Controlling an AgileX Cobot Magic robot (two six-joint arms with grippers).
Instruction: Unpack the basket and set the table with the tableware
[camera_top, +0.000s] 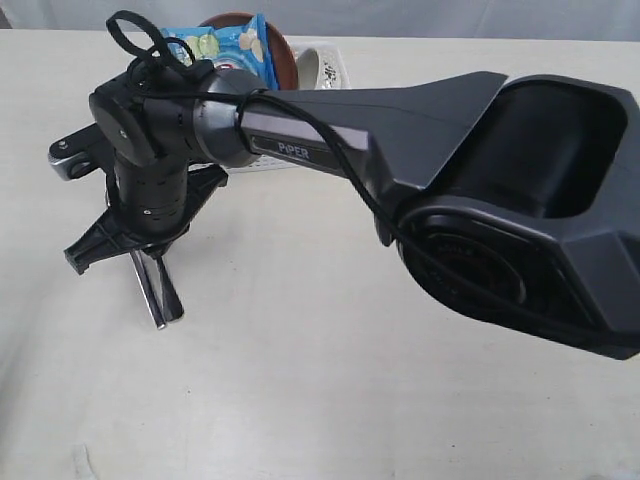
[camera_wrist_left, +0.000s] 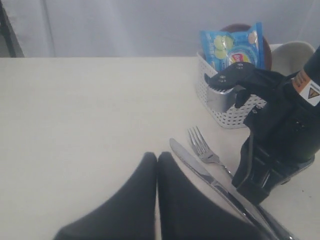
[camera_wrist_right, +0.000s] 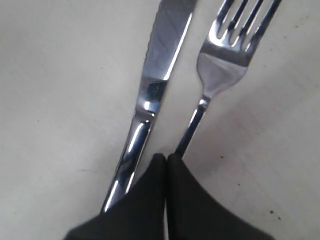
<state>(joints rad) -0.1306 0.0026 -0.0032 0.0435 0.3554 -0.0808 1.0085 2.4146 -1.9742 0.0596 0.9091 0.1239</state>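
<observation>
A steel knife and fork lie side by side on the pale table. My right gripper is shut, its tips low between the two handles with nothing held; the fork's handle runs under one tip. From outside, the right gripper reaches across to the left, over the cutlery. My left gripper is shut and empty, held well above the table. Behind stands the white basket, holding a brown plate and a white bowl.
A blue chips bag stands upright in the basket in front of the plate. The right arm's large dark body crosses the exterior view and hides most of the basket. A pale curtain hangs behind the table's far edge.
</observation>
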